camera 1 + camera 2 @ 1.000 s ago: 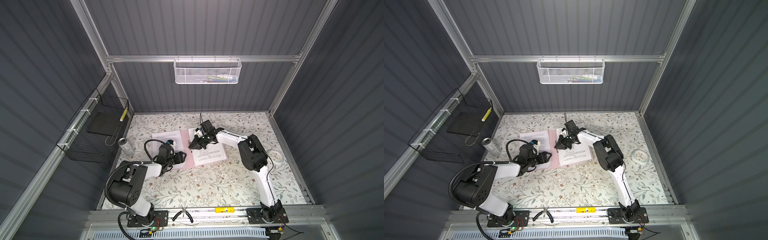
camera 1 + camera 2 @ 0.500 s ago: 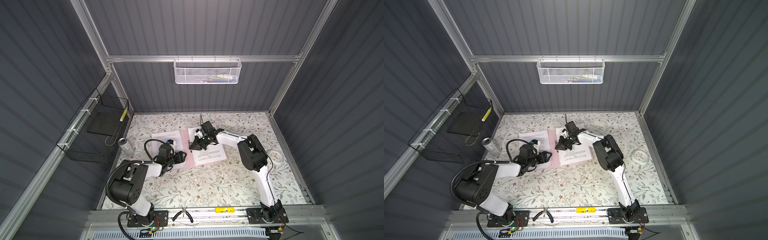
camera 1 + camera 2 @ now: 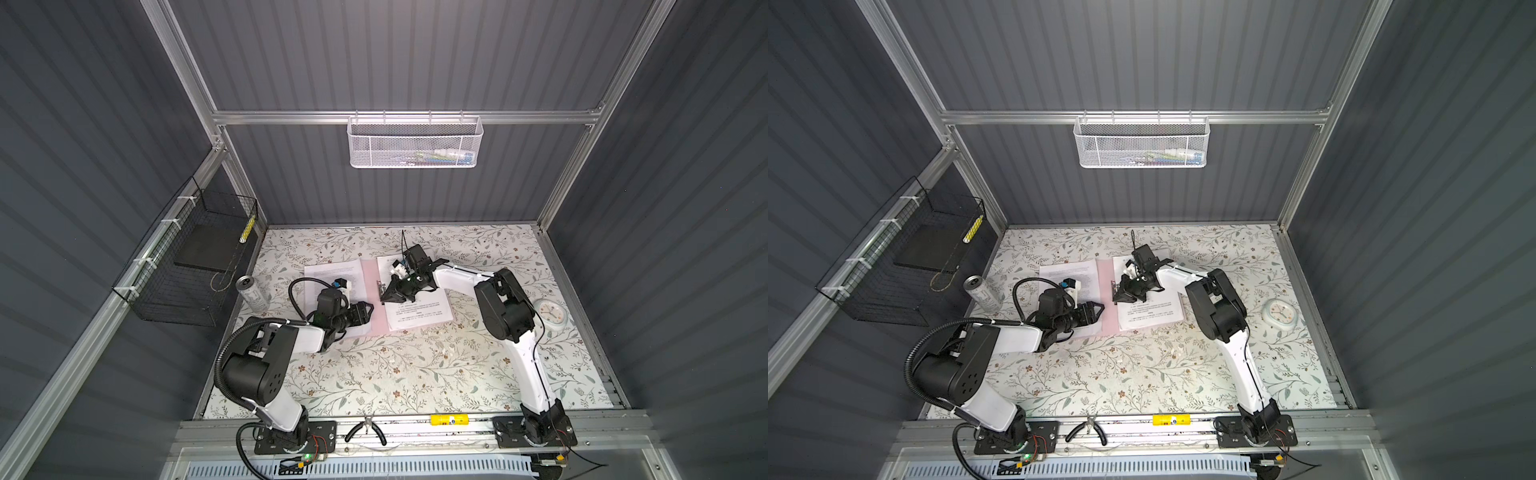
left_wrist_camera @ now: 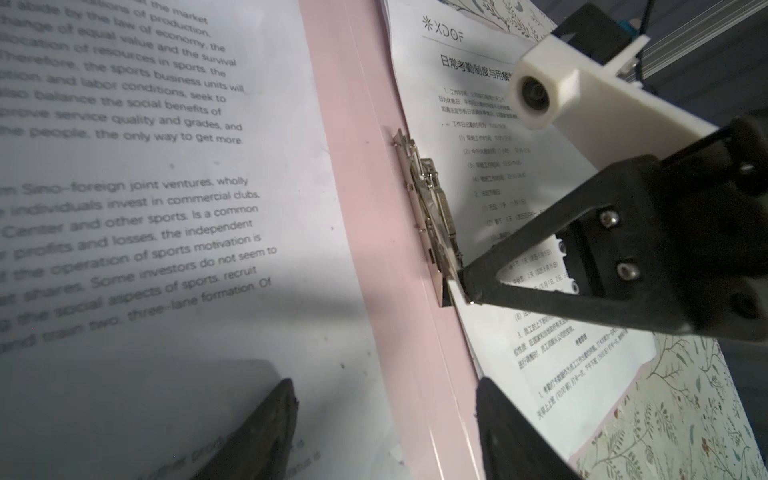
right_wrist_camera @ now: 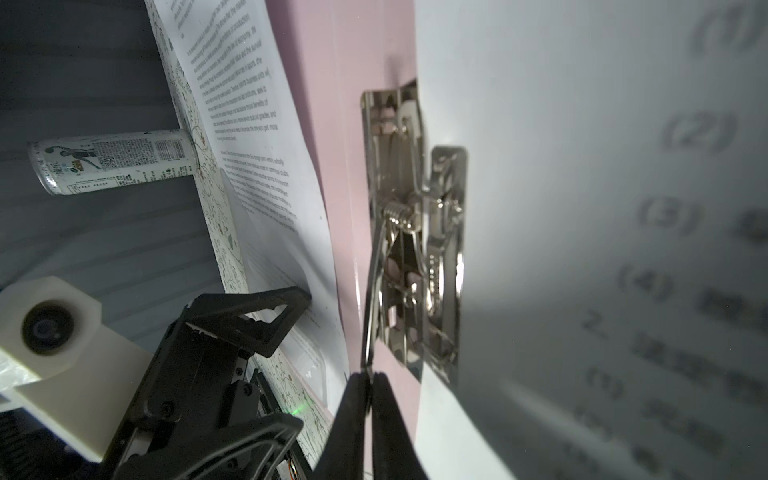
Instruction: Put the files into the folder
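Two files [image 3: 419, 318] lie on the open folder [image 3: 371, 275] in the middle of the table. An English sheet [image 3: 332, 272] covers the left leaf and a Chinese sheet [image 3: 1150, 316] the right leaf, with a strip of pink spine bare between them. The clip [image 5: 415, 249], a sprung metal piece, sits on the right leaf just beside the spine. Its plate overlaps the edge of the Chinese sheet, though whether it bears down on the paper cannot be told. The right gripper [image 5: 368, 380] reaches in from the far right, its jaws pressed together and pinching the thin wire lever at the clip's near end. The left gripper [image 4: 384, 384] hangs low over the near part of the spine with jaws spread and nothing between them, one finger over the English sheet and one on the right leaf's side. The step in hand looks like working the lever so that the sheets can be fastened. To do it well, the right arm should swing the lever about its hinge rather than drag it sideways, since so thin a folder would probably slide on the floral cloth [image 3: 415, 374]. The left gripper could press the left leaf flat as an anchor. A can [image 3: 253, 293] stands at the left edge and a clock [image 3: 550, 311] lies well apart on the right.
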Robot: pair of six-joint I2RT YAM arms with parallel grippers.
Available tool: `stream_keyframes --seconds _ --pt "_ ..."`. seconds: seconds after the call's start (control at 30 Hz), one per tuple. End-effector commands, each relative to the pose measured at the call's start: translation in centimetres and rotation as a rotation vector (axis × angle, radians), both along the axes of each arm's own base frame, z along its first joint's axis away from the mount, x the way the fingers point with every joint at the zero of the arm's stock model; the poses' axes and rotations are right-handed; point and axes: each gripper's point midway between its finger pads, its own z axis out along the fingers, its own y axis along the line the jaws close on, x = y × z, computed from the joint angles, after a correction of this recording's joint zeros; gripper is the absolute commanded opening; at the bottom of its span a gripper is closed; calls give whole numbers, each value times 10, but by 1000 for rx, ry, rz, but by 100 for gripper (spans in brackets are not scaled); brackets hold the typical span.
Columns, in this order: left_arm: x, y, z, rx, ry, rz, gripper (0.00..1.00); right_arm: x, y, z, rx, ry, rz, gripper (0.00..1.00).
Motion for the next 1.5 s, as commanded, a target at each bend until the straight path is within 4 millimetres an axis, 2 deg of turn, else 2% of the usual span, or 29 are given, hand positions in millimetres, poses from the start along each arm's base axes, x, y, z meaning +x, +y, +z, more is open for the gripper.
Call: stream_keyframes --seconds 0.0,0.47,0.67,0.77,0.93,1.13,1.47 --pt "-26 14 -43 49 182 31 70 -16 -42 -66 -215 97 -31 9" --pt "-25 14 -45 46 188 33 70 -20 -66 -93 -350 95 -23 8" --pt "-25 13 -45 45 191 29 70 -22 -65 -102 -389 92 6 7" --pt "-24 13 -46 44 195 27 70 -24 -51 -97 -327 110 9 7" --pt "-24 12 -48 44 200 23 70 -21 -20 -67 -160 112 7 7" --pt "-24 11 -47 42 200 20 70 -20 8 -35 -29 104 27 7" --pt "-24 11 -46 36 196 18 71 -20 8 -32 -26 98 25 7"
